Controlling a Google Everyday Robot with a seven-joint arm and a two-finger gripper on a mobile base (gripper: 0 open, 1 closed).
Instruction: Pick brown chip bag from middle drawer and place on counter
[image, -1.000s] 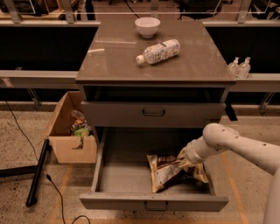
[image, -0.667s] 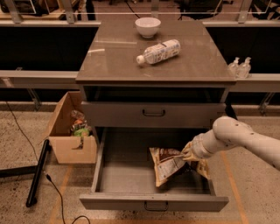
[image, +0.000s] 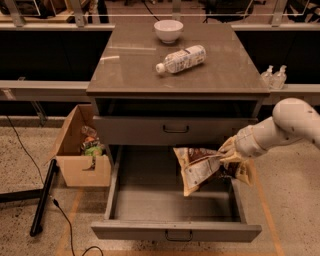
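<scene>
The brown chip bag (image: 197, 167) hangs crumpled in the air above the open middle drawer (image: 175, 205), at its back right, clear of the drawer floor. My gripper (image: 227, 154) reaches in from the right on a white arm and is shut on the bag's upper right edge. The counter (image: 135, 70) tops the grey drawer cabinet above, well higher than the bag.
A white bowl (image: 168, 30) and a clear plastic bottle (image: 181, 59) lie on the counter. A closed drawer front (image: 175, 131) sits just above the bag. An open cardboard box (image: 80, 150) stands on the floor at left, with a black pole beside it. Pump bottles (image: 274, 76) stand on the right ledge.
The gripper has lifted the bag off the drawer floor and raised it up toward the closed drawer front. The arm has risen with it.
</scene>
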